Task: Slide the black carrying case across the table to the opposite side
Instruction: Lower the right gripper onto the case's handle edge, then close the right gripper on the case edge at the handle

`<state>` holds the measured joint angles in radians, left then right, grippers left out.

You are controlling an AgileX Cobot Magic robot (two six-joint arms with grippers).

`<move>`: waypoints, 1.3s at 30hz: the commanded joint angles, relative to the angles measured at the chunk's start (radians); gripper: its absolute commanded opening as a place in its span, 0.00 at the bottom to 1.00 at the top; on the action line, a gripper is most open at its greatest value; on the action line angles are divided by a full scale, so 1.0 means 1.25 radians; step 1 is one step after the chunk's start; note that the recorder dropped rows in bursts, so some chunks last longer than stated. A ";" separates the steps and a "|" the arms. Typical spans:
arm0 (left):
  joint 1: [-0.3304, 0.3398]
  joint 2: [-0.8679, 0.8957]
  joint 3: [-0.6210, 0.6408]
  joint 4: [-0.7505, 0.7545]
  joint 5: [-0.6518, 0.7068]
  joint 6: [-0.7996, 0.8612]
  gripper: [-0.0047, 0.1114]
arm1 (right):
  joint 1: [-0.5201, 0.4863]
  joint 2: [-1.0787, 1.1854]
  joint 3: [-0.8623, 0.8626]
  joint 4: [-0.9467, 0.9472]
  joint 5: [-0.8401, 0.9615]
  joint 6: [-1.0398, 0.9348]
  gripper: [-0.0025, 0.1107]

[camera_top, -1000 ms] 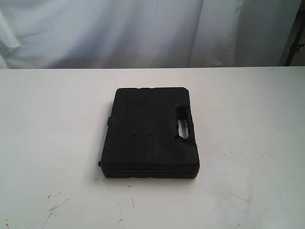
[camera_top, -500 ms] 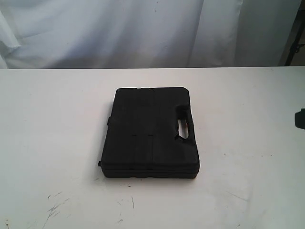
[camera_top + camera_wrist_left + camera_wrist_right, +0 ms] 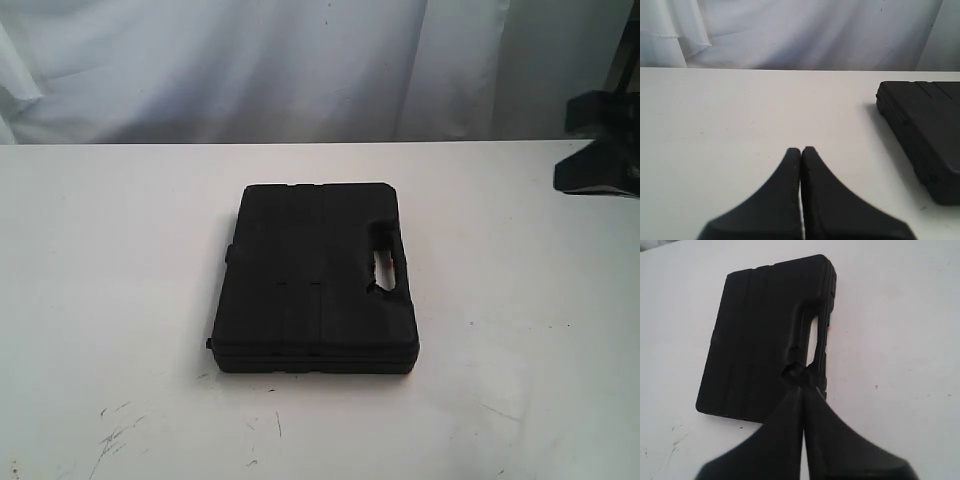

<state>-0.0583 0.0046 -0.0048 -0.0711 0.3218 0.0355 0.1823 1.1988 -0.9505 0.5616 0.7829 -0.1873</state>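
Case point(image 3: 315, 280): flat, rectangular, matte black moulded plastic; closed, lying flat on the table near the middle of the exterior view, long sides running away from the camera.
Case surface: shallow grooves along the lid, ribbed edges, a small tab projecting from the left side.
Handle point(image 3: 385, 262): built into the right side of the case, with an oblong slot through which the white tabletop shows.
Table point(image 3: 110, 250): wide white top, far larger than the case.
Scratch marks point(image 3: 115, 432): thin and dark, on the near left part of the table, apart from the case.
Backdrop point(image 3: 300, 60): white draped cloth behind the far table edge.
Left gripper point(image 3: 800, 150): black fingers pressed together tip to tip, nothing between them; above bare tabletop, with the case point(image 3: 922, 130) off to one side and apart from the tips.
Right gripper point(image 3: 802, 385): black fingers closed tip to tip, nothing held; in its wrist view the tips line up with the handle end of the case point(image 3: 760, 330); contact with the case not determinable from that view.
Right arm point(image 3: 600, 145): dark blurred shape at the right edge of the exterior view, raised above the table, well apart from the case.
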 commanded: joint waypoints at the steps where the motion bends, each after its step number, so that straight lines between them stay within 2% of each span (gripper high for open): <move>1: 0.001 -0.004 0.004 0.002 -0.003 -0.001 0.04 | 0.057 0.102 -0.087 -0.096 0.013 0.098 0.02; 6: 0.001 -0.004 0.004 0.002 -0.003 -0.002 0.04 | 0.129 0.228 -0.170 -0.181 0.014 0.188 0.02; 13: 0.001 -0.004 0.004 0.002 -0.003 -0.002 0.04 | 0.188 0.403 -0.289 -0.228 0.051 0.257 0.02; 16: 0.001 -0.004 0.004 0.002 -0.003 0.000 0.04 | 0.221 0.501 -0.370 -0.289 0.078 0.317 0.02; 23: 0.001 -0.004 0.004 0.002 -0.003 0.000 0.04 | 0.275 0.632 -0.458 -0.406 0.089 0.387 0.02; 31: 0.001 -0.004 0.004 0.002 -0.003 -0.003 0.04 | 0.278 0.671 -0.500 -0.429 0.063 0.396 0.32; 39: 0.001 -0.004 0.004 0.002 -0.003 -0.001 0.04 | 0.278 0.727 -0.500 -0.430 0.056 0.401 0.34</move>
<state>-0.0583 0.0046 -0.0048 -0.0689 0.3218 0.0355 0.5283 2.0837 -1.5680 0.0413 0.8651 0.3134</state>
